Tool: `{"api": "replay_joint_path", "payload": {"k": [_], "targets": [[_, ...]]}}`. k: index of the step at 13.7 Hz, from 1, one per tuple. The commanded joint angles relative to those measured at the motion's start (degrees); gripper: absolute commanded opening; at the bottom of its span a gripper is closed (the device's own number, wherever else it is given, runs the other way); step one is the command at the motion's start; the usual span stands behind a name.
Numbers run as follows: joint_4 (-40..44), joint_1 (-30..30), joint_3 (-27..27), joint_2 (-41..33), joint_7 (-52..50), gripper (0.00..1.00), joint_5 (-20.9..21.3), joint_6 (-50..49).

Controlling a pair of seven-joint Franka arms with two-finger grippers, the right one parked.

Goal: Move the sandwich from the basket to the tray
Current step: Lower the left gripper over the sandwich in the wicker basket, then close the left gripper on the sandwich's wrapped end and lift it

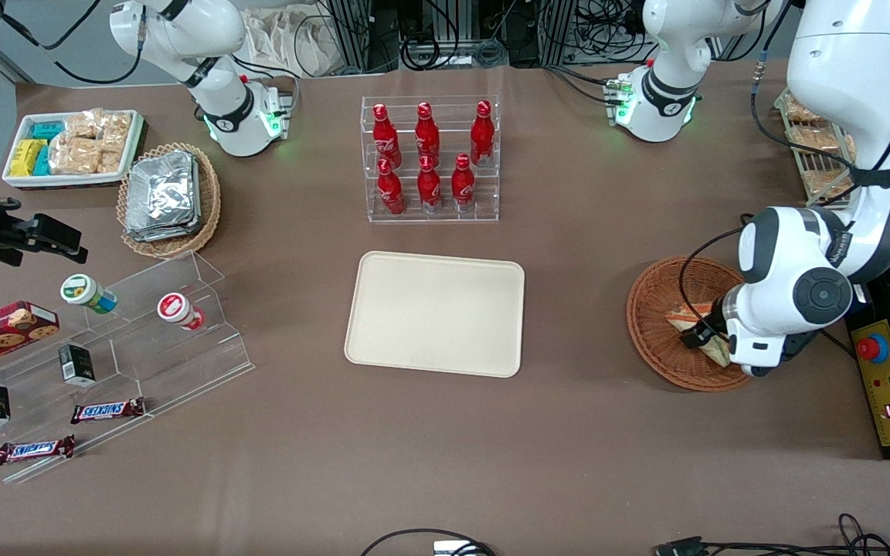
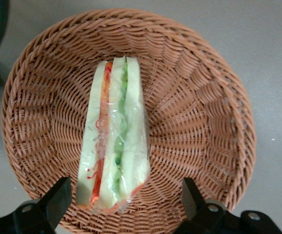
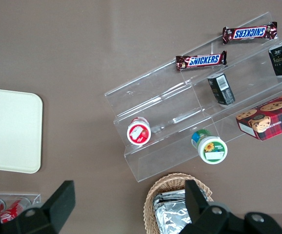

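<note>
The sandwich point(image 2: 114, 141), a clear-wrapped wedge with green and orange-red filling, lies in the orange-brown wicker basket point(image 2: 204, 97). My left gripper point(image 2: 125, 201) hangs open just above the basket, its two fingers apart on either side of the sandwich's wide end, not touching it. In the front view the gripper point(image 1: 701, 337) is over the basket point(image 1: 655, 303), and the arm hides most of the sandwich point(image 1: 683, 316). The cream tray point(image 1: 435, 313) lies bare at the table's middle, toward the parked arm from the basket.
A clear rack of red bottles point(image 1: 429, 158) stands farther from the camera than the tray. A yellow control box point(image 1: 885, 386) lies beside the basket. A tan basket of foil packets point(image 1: 167, 197), a snack tray point(image 1: 70, 147) and an acrylic shelf point(image 1: 128, 347) are toward the parked arm's end.
</note>
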Motion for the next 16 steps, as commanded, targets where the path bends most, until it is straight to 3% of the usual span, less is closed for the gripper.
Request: {"api": "replay_joint_path", "payload": {"k": [1, 4, 5, 6, 7, 8, 13, 16], "targets": [[-0.3, 0.4, 1.1, 1.2, -0.9, 1.0, 1.3, 1.3], [-0.3, 0.4, 1.1, 2.7, -1.1, 1.0, 3.3, 2.4], [-0.3, 0.4, 1.1, 2.8, -1.2, 0.94, 3.3, 2.8], [-0.2, 0.4, 1.1, 3.1, -1.2, 0.63, 3.3, 3.1], [0.0, 0.4, 1.1, 3.1, -1.2, 0.17, 3.3, 3.2], [0.0, 0.2, 1.1, 2.8, -1.2, 0.0, 3.3, 3.2], [3.8, -0.3, 0.5, 1.8, -2.0, 0.0, 3.2, -0.5], [14.4, -3.0, -0.3, 2.1, -1.4, 0.0, 3.0, -13.2]]}}
